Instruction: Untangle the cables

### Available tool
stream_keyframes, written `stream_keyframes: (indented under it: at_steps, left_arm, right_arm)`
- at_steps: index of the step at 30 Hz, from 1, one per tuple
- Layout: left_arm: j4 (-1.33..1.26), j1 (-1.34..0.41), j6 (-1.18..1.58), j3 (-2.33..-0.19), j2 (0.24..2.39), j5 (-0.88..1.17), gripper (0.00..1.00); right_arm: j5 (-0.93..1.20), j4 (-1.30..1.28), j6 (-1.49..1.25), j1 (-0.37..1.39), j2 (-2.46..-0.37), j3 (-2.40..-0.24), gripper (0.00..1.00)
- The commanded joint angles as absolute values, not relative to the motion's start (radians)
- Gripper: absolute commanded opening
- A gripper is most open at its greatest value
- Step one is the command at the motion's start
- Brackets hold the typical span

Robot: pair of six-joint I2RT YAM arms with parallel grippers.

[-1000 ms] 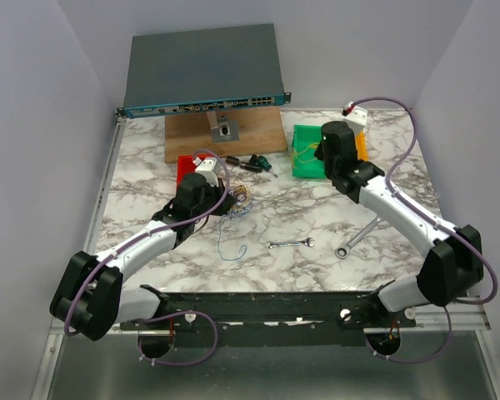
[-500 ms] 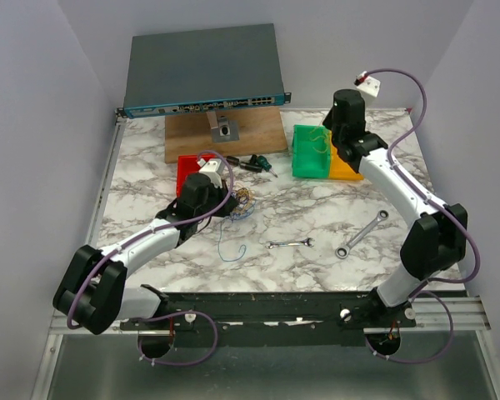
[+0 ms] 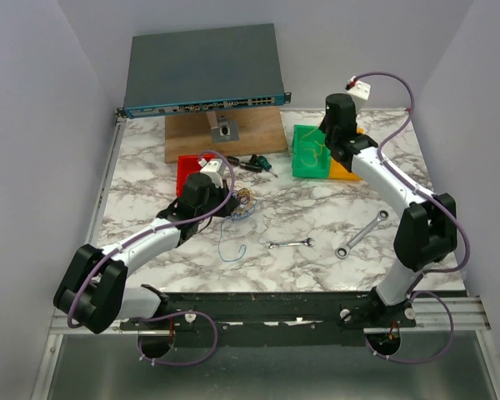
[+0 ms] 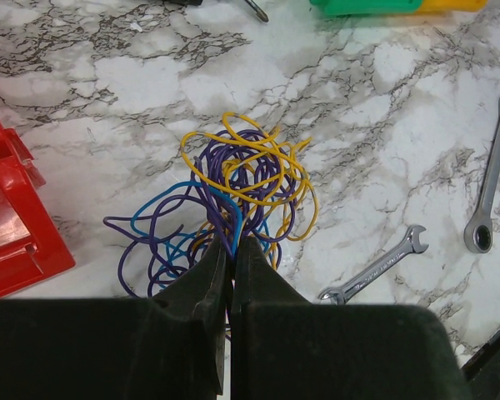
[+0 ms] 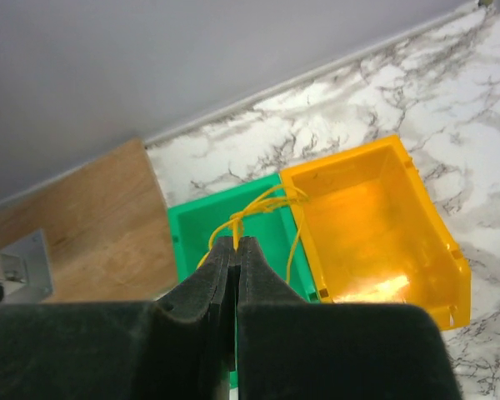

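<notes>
On the marble table (image 4: pixel 383 100), just ahead of the left arm, lie the cables (image 4: pixel 242 187): a loose tangle of yellow, purple and blue wire loops, the yellow ones piled toward the far side and the purple and blue ones spreading toward the left. From above, one thin blue strand (image 3: pixel 225 243) trails out of the bundle toward the near edge. The left gripper (image 4: pixel 232 258) is clamped down at the near edge of the tangle, its fingers pressed together with blue and purple strands pinched between the tips.

A separate yellow wire (image 5: pixel 262 204) is up at the far right, where the right gripper (image 5: pixel 236 250) has its fingers squeezed together around it. That wire loops out from the fingertips over the green bin (image 5: pixel 187 242) and across the wall it shares with the yellow bin (image 5: pixel 358 208), which sits touching the green one on its right.

A red bin (image 4: pixel 8 225) stands just to the left of the tangle. Two silver wrenches lie apart from the wires on the right: a small combination wrench (image 4: pixel 375 267) nearer, and a ratcheting wrench (image 4: pixel 490 187) farther right. Behind the bundle rests a screwdriver (image 3: pixel 254 163), then a wooden board (image 3: pixel 225 133), with a network switch (image 3: pixel 202 71) at the back edge.
</notes>
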State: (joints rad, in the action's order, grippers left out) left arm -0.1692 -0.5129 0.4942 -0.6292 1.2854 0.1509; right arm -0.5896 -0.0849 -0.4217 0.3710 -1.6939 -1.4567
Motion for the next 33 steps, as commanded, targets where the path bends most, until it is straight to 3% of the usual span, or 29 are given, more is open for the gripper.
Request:
stream_keyframes:
  at_steps: [1,12,20,21,23,25,29,33]
  left_arm:
    - [-0.175,-0.517,0.480,-0.663,1.295,0.153,0.00]
    - [-0.169,-0.517,0.477,-0.667,1.299,0.154,0.00]
    - [-0.167,-0.518,0.474,-0.669,1.296,0.165,0.00]
    - [-0.170,-0.519,0.472,-0.669,1.296,0.169,0.00]
    - [-0.173,-0.520,0.467,-0.669,1.298,0.185,0.00]
    - [-0.185,-0.522,0.465,-0.668,1.298,0.200,0.00]
    - [-0.198,-0.528,0.459,-0.670,1.303,0.231,0.00]
    - [-0.236,-0.529,0.457,-0.668,1.312,0.300,0.00]
  right_arm:
    - [-0.602,-0.074,-0.397,0.364,-1.770,-1.419,0.01]
    - [-0.317,-0.092,-0.449,0.363,-1.902,-1.377,0.01]
    - [-0.341,-0.210,-0.485,0.360,-1.989,-1.458,0.03]
    - [-0.331,-0.238,-0.486,0.360,-1.981,-1.477,0.07]
    - [-0.289,-0.249,-0.473,0.361,-1.932,-1.473,0.32]
    - [-0.247,-0.230,-0.456,0.362,-1.864,-1.442,0.47]
    - [-0.148,-0.204,-0.437,0.361,-1.723,-1.339,0.55]
    - [0.124,-0.049,-0.421,0.363,-1.594,-1.117,0.66]
